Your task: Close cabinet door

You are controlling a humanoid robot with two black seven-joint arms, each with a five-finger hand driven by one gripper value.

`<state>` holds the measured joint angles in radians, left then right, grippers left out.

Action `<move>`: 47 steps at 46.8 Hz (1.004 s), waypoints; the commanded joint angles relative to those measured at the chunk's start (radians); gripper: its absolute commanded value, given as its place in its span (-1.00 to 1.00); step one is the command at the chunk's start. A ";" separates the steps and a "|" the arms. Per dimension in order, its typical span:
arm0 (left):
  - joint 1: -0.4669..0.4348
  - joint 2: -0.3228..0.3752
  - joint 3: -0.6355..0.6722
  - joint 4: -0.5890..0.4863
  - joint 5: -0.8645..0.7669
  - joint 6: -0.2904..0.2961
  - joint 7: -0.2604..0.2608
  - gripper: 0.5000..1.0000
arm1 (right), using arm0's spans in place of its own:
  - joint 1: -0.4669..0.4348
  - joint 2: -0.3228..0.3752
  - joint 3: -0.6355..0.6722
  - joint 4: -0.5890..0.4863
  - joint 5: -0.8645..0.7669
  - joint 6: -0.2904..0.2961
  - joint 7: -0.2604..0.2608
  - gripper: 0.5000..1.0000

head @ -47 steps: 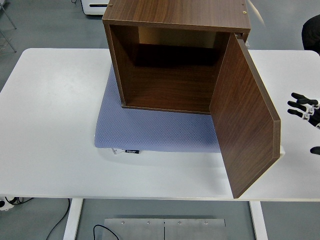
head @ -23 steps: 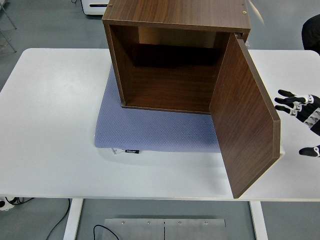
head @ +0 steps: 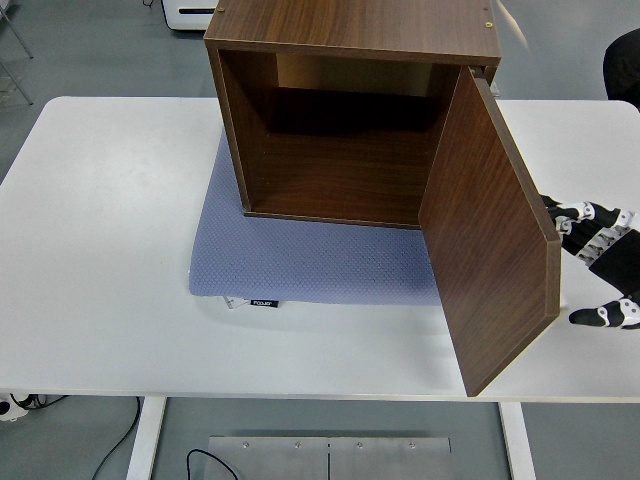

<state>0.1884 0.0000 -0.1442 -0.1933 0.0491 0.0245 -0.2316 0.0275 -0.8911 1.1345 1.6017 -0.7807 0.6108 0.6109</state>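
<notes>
Right hand (head: pixel 598 260) comes in from the right edge, low over the table (head: pixel 100 250), just behind the open cabinet door (head: pixel 490 240). Fingers (head: pixel 580 212) spread and stretched toward the door's outer face, holding nothing. The upper fingertips sit at the door's far edge and partly vanish behind it; cannot tell whether they actually touch the wood. The thumb (head: pixel 600 314) hangs lower, apart from the others, pointing left toward the door's bottom corner with a gap between them.

Door is dark brown wood, hinged on the cabinet's right side, swung wide open and angled out toward the table's near edge. Its inner face is toward the camera, its free edge at the lower right. The hand is on the outside of the door, so the door stands between the hand and the cabinet opening.

Cabinet (head: pixel 350 110) is a brown wooden box, open front toward the camera, inside bare with a lighter back panel at the top. It stands on a blue-grey mat (head: pixel 300 260) with a small black tag at its front edge. Mat lies flat in the middle of the white table.

Grey floor beyond the table. A cable (head: pixel 125 430) trails under the near edge at lower left.
</notes>
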 commanded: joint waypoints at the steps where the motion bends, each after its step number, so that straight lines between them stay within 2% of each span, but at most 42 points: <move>1: 0.000 0.000 0.000 0.000 0.000 0.000 0.000 1.00 | 0.018 0.011 -0.013 -0.002 0.000 0.000 0.000 1.00; 23: 0.000 0.000 0.000 0.000 0.000 0.000 0.000 1.00 | 0.106 0.041 -0.088 -0.002 0.000 0.000 0.000 1.00; 47: 0.000 0.000 0.000 0.000 0.000 0.000 0.000 1.00 | 0.147 0.100 -0.142 -0.002 -0.006 0.000 0.000 1.00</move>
<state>0.1885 0.0000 -0.1442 -0.1933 0.0490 0.0246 -0.2316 0.1645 -0.7997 1.0054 1.6006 -0.7865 0.6107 0.6109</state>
